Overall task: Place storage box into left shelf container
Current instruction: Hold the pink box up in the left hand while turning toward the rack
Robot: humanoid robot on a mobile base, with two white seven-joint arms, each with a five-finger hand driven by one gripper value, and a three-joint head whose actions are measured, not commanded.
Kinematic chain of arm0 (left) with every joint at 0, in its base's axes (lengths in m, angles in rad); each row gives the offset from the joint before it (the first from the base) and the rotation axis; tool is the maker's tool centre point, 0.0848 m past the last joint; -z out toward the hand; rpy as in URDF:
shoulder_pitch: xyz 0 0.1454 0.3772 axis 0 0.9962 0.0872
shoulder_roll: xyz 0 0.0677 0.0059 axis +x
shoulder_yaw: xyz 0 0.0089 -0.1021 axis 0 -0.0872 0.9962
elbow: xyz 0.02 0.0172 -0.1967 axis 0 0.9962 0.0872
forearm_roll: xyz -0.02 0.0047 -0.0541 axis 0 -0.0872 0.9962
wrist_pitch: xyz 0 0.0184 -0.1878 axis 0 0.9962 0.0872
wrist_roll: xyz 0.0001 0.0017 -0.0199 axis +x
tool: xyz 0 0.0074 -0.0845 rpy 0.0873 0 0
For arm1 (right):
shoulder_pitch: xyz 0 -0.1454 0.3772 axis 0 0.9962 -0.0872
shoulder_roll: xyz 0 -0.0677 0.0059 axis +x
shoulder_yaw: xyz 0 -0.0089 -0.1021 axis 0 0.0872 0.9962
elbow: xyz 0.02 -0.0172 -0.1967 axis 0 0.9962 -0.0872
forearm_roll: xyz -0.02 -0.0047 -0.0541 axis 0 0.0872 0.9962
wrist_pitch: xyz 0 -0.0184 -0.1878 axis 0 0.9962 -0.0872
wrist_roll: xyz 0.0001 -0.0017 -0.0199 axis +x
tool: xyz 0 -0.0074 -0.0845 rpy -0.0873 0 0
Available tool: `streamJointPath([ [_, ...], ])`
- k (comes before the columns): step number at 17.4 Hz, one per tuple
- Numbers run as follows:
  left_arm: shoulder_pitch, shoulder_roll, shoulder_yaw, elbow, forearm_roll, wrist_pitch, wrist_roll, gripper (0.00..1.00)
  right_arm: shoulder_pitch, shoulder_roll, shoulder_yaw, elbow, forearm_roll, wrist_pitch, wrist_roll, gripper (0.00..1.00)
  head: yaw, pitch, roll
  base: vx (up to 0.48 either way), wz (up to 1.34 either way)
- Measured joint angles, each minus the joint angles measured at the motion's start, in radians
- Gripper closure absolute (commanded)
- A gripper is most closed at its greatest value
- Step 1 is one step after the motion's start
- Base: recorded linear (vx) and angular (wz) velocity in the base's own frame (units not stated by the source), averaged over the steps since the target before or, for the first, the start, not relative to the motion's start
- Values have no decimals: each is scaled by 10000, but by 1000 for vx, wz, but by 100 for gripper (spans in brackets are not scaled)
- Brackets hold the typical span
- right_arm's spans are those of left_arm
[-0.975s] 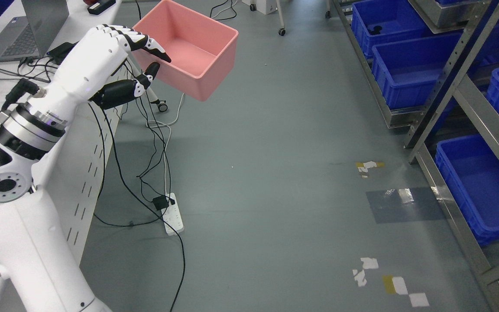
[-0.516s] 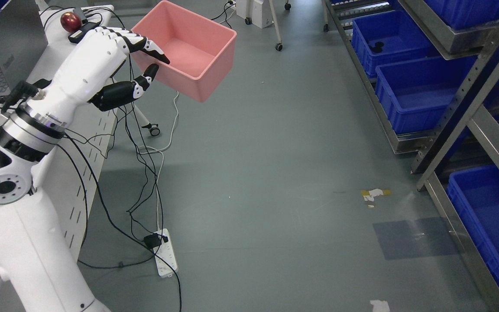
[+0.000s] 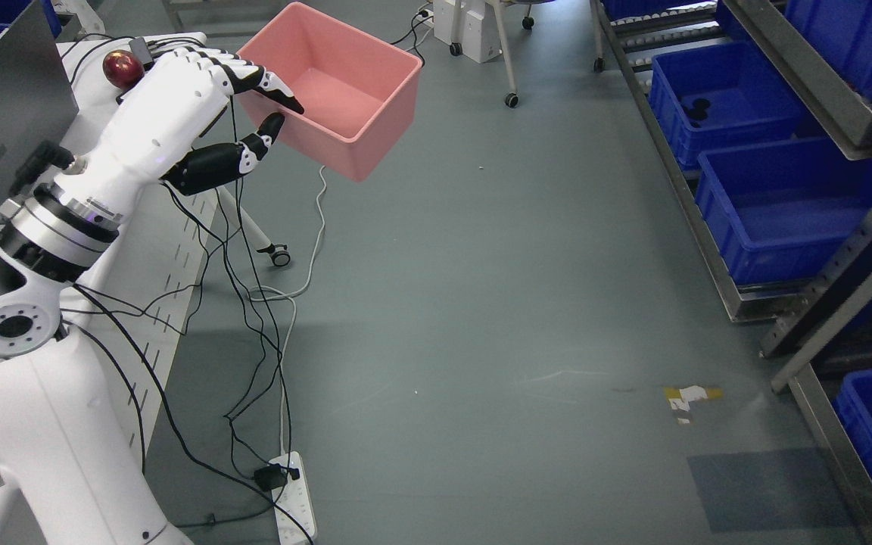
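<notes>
1. A smooth grey-green floor (image 3: 481, 303) fills most of the view.
2. A white perforated-side desk (image 3: 171, 257) stands at the floor's left edge, black cables (image 3: 247, 318) trailing down to a white power strip (image 3: 296, 503).
3. A grey metal shelf rack (image 3: 845, 288) lines the right edge, holding blue plastic bins (image 3: 777, 219).
4. Yellow-white tape scraps (image 3: 689, 395) lie near the rack.
</notes>
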Motion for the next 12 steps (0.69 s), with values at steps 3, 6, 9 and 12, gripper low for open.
streamJointPath([
  [3,3,0,-136,-6,21,0,1,99,-1,0,0,0,0,15,0,0,0,0,0,326,169],
  [6,13,0,-355,-9,32,0,118,99,0,0,0,0,0,42,0,0,0,0,0,321,125],
  [9,17,0,-529,-11,36,0,213,99,-1,0,0,0,0,47,0,0,0,0,0,324,123],
  [12,20,0,-704,-13,40,0,258,99,-1,0,0,0,0,47,0,0,0,0,0,284,66],
])
